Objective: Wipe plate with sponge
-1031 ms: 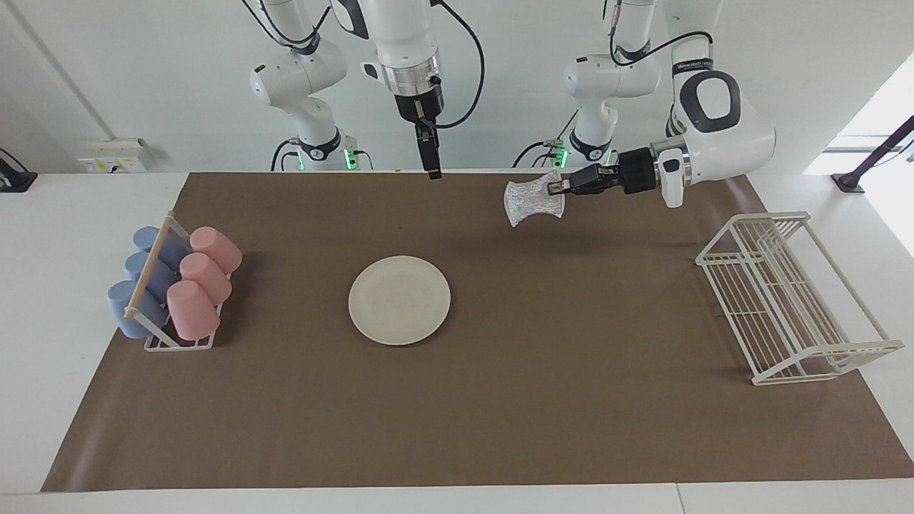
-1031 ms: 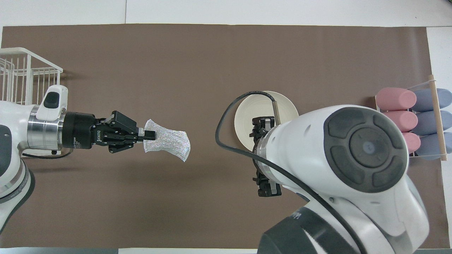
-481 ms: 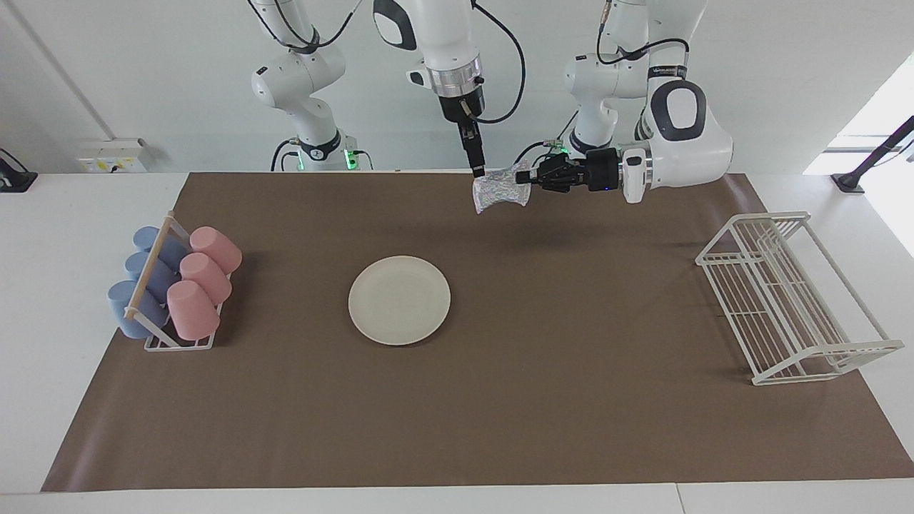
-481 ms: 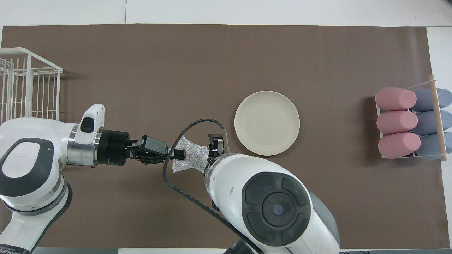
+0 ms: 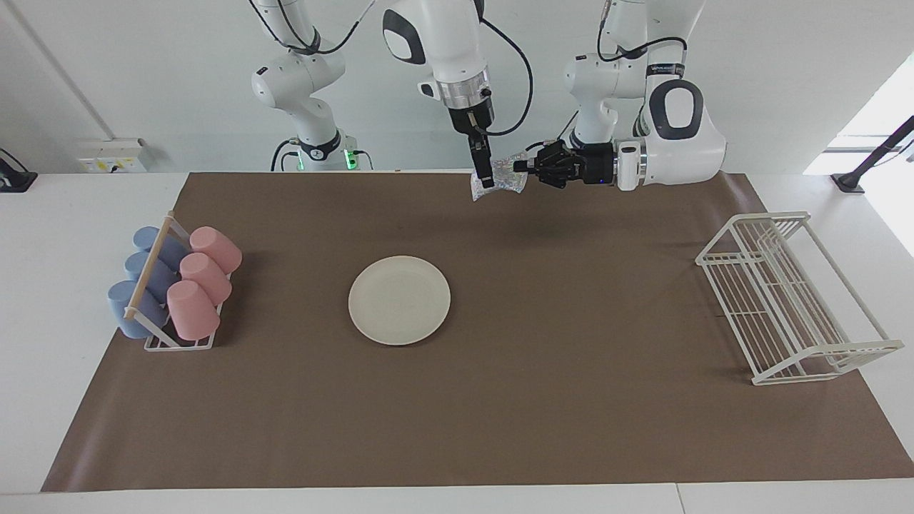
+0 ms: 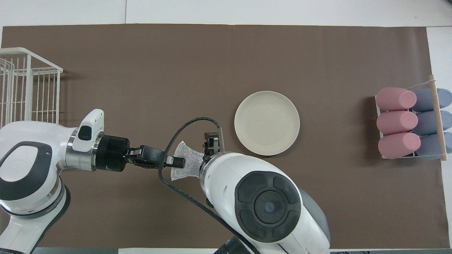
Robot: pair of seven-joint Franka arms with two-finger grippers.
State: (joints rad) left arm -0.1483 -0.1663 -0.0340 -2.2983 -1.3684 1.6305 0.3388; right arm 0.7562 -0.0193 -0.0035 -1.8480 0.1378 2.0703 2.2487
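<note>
Two grippers meet at the sponge (image 5: 500, 180) in mid-air, over the mat, well in from its edges. Seen from across the table, the left gripper (image 5: 520, 168) lies level and pinches one end of the sponge with its fingers pressed together, while the right gripper (image 5: 488, 178) hangs straight down with its tip against the sponge's other end; its fingers are spread, and whether they grip the pad cannot be told. From overhead, the right arm's wrist hides most of that meeting, leaving only part of the sponge (image 6: 185, 162) showing between the left gripper (image 6: 178, 162) and the right gripper (image 6: 212, 141); that view does show the plate (image 6: 267, 122) whole and uncovered. A second ago the right gripper hung apart from the sponge, over the mat nearer the cup rack's end, its arm covering part of the plate from above; both arms have since drawn together. The plate (image 5: 399, 300) lies flat at mid-mat, well apart from the sponge. Pink and blue cups (image 5: 193, 285) rest in a rack at the right arm's end of the table; a white wire rack (image 5: 785, 300) stands at the left arm's end.
</note>
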